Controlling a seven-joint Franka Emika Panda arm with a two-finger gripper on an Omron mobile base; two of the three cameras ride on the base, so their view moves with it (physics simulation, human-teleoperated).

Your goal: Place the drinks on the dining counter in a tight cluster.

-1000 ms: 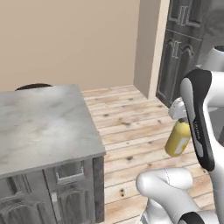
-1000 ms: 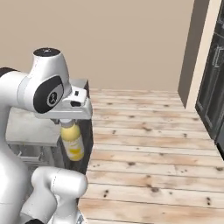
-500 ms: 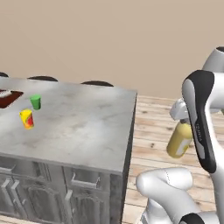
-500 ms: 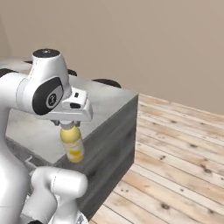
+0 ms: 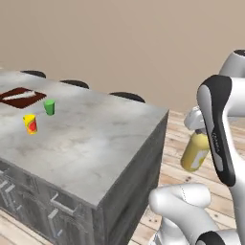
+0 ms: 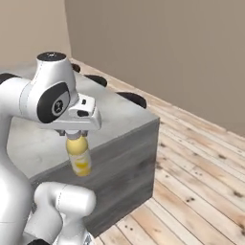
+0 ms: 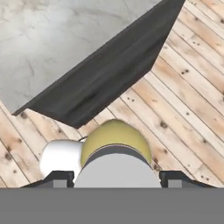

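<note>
One of the drinks, a fat yellow bottle with a grey cap, hangs upright in the air with my gripper shut on its neck. The bottle is off the right end of the dining counter, over the wooden floor and above the level of the marble top. In the hand view the bottle sits between the finger tips of the gripper, and a corner of the counter lies ahead of it.
A yellow cup with a red mark, a green cup and a dark red board stand on the counter's far left part. Black stools line its far side. Wooden floor stretches to the right.
The whole picture has shifted, so the base has moved: the counter's corner now sits nearer the arm in both base views. The bottle hangs in the gripper as before.
</note>
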